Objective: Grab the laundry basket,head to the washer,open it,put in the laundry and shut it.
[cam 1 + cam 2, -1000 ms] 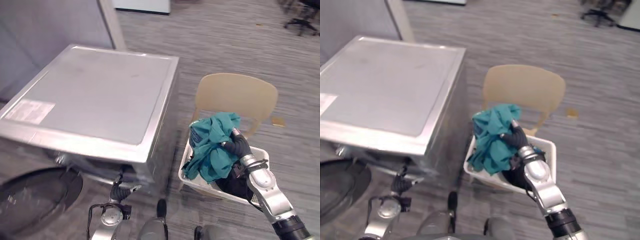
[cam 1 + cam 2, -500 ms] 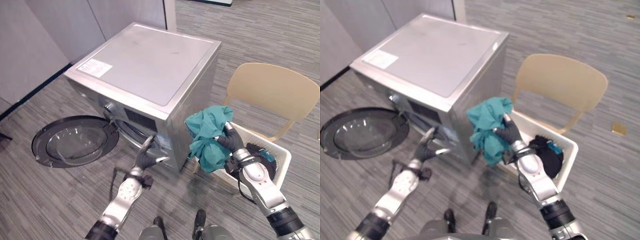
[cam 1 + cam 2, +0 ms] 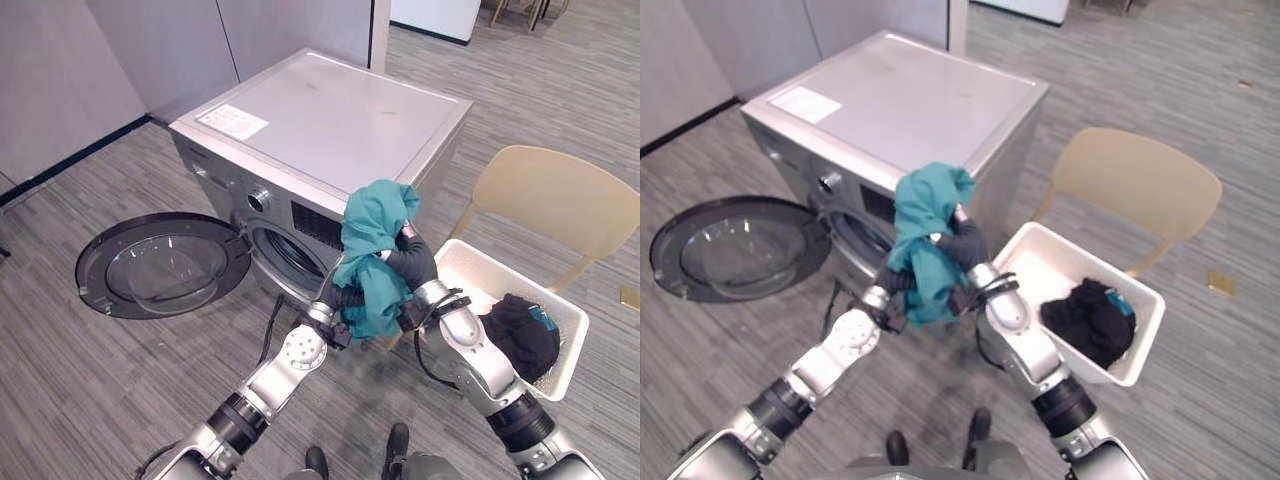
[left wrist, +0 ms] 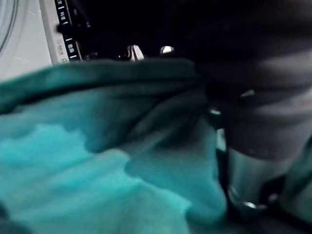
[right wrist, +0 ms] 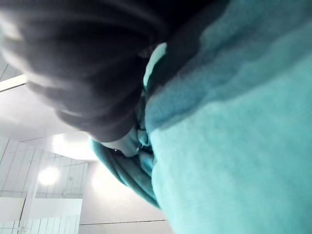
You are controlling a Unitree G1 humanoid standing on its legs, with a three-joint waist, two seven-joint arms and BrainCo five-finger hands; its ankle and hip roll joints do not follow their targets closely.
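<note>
Held bunched in the right hand (image 3: pixel 415 268) — teal garment (image 3: pixel 371 250) hanging just before the washer's open drum (image 3: pixel 293 255), left hand (image 3: pixel 335 310) underneath, its grip hidden.

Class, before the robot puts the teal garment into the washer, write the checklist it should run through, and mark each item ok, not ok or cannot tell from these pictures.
1. Washer door swung fully open: ok.
2. Drum opening free of obstruction: cannot tell, the garment and hands hide part of it.
3. Teal garment held by the right hand: ok, fingers curled round it.
4. Left hand grip on the garment: cannot tell, its fingers are hidden in the cloth.
5. Garment clear of the floor: ok.
6. Laundry basket emptied: not ok, dark laundry lies in it.
</note>
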